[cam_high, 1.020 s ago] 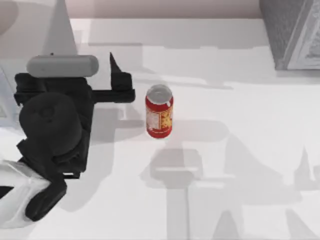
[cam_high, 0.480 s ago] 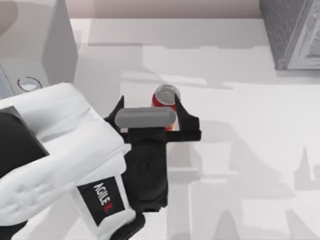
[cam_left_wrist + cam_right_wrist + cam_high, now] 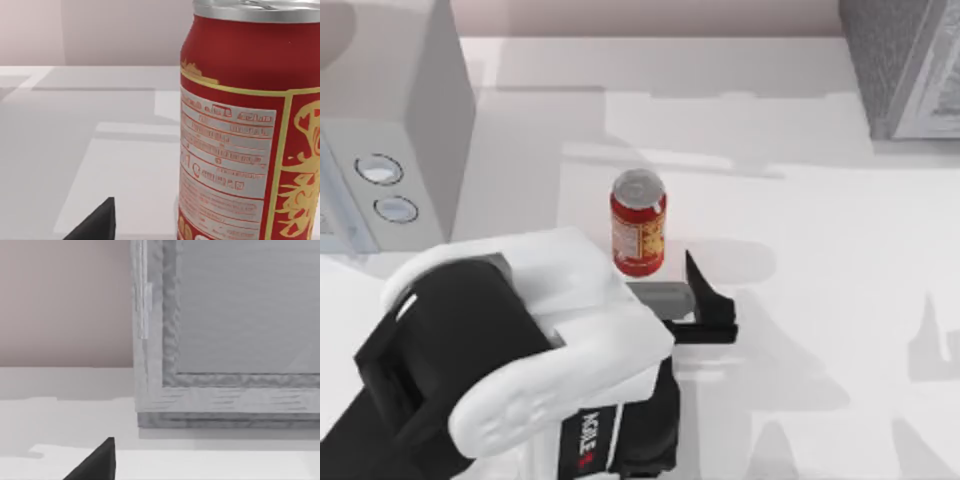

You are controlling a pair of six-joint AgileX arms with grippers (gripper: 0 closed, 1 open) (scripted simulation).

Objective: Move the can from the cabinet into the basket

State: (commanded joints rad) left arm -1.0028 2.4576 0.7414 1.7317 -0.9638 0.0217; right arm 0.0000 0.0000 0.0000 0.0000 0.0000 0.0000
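The bench (image 3: 820, 250) is plain white, crossed by soft grey shadows. The can (image 3: 638, 236) stands upright on it near the middle. At the far right corner sits the cabinet (image 3: 895, 65), dark grey and speckled, with a pale framed front. On the left side stands a pale grey box (image 3: 395, 120) with two round dials.

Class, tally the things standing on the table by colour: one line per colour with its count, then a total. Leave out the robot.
Red: 1, the can
Dark grey: 1, the cabinet
Pale grey: 1, the box with two dials
Total: 3
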